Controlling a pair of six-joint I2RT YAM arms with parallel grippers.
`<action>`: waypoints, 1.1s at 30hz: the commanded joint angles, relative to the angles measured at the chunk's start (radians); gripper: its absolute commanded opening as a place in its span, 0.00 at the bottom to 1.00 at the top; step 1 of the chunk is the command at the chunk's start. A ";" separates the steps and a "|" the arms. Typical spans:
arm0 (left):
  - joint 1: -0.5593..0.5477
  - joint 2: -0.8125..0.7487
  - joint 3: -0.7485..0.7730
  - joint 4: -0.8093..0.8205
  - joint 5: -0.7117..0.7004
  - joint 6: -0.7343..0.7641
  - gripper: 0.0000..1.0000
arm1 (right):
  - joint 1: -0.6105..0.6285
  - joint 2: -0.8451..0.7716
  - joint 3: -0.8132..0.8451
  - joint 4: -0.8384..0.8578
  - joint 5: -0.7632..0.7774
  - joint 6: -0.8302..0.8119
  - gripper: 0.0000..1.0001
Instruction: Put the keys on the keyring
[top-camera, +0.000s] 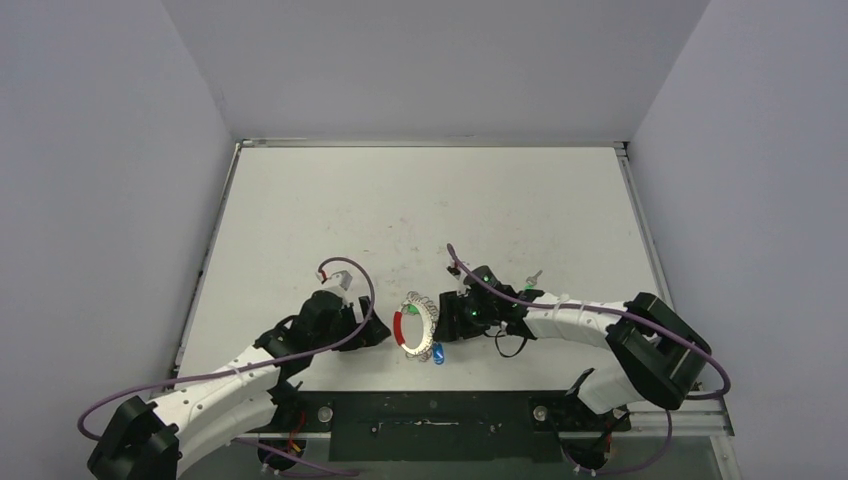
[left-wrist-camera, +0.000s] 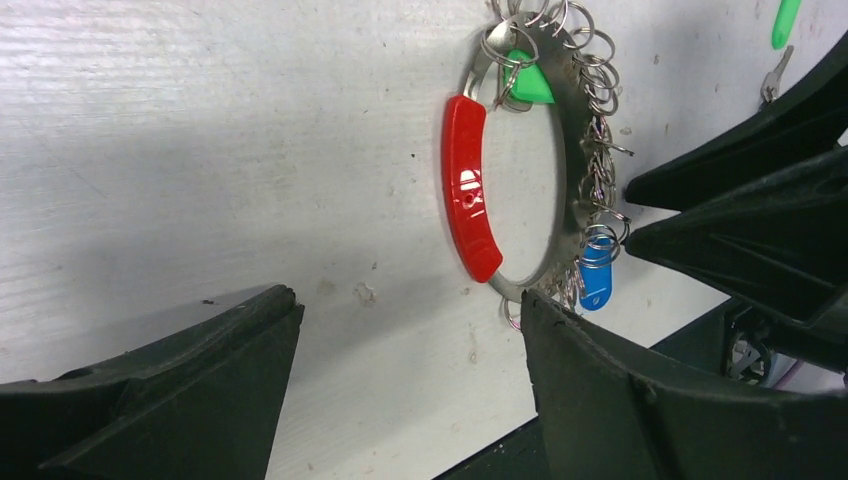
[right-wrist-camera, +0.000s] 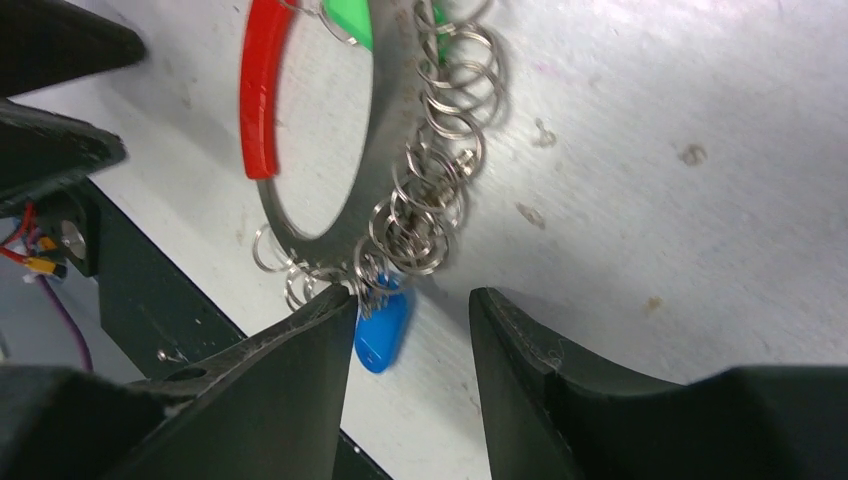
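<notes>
I see a white table (top-camera: 420, 200) from above, with both arms reaching in from the near edge and meeting close to its middle.

The keyring (top-camera: 420, 325) lies flat on the table between the two grippers. It is a grey metal loop strung with many small split rings (left-wrist-camera: 598, 130), and one red section (left-wrist-camera: 468, 190) on the side facing the left arm.

The left gripper (top-camera: 383, 332) sits just beside the red section. In its wrist view its fingers (left-wrist-camera: 180, 395) stand wide apart with bare table between them and nothing held; the keyring lies just beyond the fingertips.

The right gripper (top-camera: 449, 318) sits on the opposite side of the loop. In its wrist view the fingers (right-wrist-camera: 560, 385) are parted by a moderate gap and grip nothing. One fingertip is right against the cluster of small rings at the loop's near edge.

A green key (left-wrist-camera: 526, 82) sits inside the loop at the far end of the red section, hooked on a small ring. A blue key (right-wrist-camera: 382, 338) hangs among the small rings at the loop's near edge, partly hidden behind the right fingertip.

A loose green key (top-camera: 528, 284) lies on the table beside the right arm, well apart from the keyring. A thin black wire loop (top-camera: 512, 349) lies under the right wrist.
</notes>
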 joint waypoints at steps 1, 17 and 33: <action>0.004 0.041 0.002 0.126 0.068 -0.021 0.75 | -0.004 0.053 0.002 0.100 0.011 0.009 0.47; -0.011 0.382 0.135 0.220 0.111 0.071 0.43 | -0.049 0.235 0.185 0.005 0.096 -0.109 0.38; -0.071 0.261 0.132 0.041 -0.008 0.119 0.26 | 0.011 0.048 0.051 -0.060 0.110 -0.102 0.24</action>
